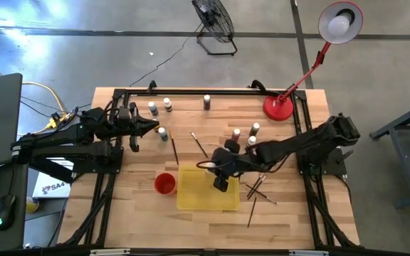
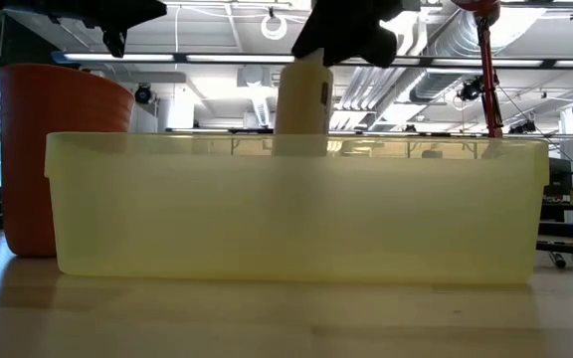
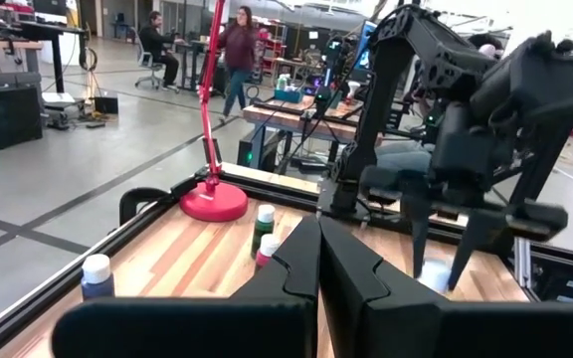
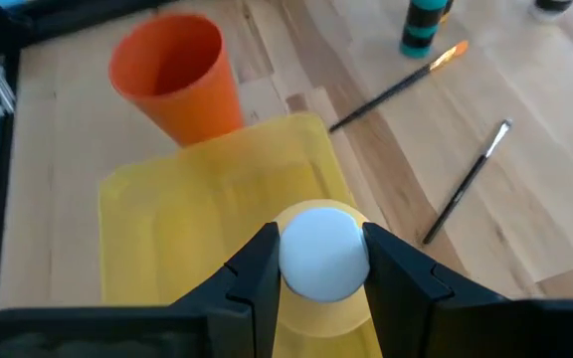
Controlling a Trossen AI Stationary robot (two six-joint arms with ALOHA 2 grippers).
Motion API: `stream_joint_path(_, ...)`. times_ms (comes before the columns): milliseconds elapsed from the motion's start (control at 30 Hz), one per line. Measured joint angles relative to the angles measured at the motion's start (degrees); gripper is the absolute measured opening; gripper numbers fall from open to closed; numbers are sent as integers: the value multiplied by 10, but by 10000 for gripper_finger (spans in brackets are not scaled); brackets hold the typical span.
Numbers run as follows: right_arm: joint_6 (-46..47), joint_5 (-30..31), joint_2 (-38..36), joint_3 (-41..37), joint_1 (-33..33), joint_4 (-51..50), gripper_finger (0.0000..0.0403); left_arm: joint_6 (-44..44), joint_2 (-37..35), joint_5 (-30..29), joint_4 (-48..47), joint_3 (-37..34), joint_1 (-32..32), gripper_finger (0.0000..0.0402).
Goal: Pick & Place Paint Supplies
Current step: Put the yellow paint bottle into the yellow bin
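Right gripper (image 4: 318,261) clamped on white-capped paint bottle (image 4: 318,249) above yellow tray (image 4: 167,209). Lower upright, release inside tray, clear of wall. Left gripper (image 3: 316,261) closed, empty, parked far side.

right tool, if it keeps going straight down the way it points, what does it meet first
Most likely the floor of the yellow tray. The right tool grips a white-capped bottle above it, and the bottle's base would land first. The height above the tray is unclear.
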Motion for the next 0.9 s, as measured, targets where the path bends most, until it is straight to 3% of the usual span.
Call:
stream_joint_path(800,-11,-6,34,0,-2,14,110,0,0,2,-8,0,0,0)
stream_joint_path(900,-11,-7,34,0,-2,14,124,0,0,2,-13,0,0,0)
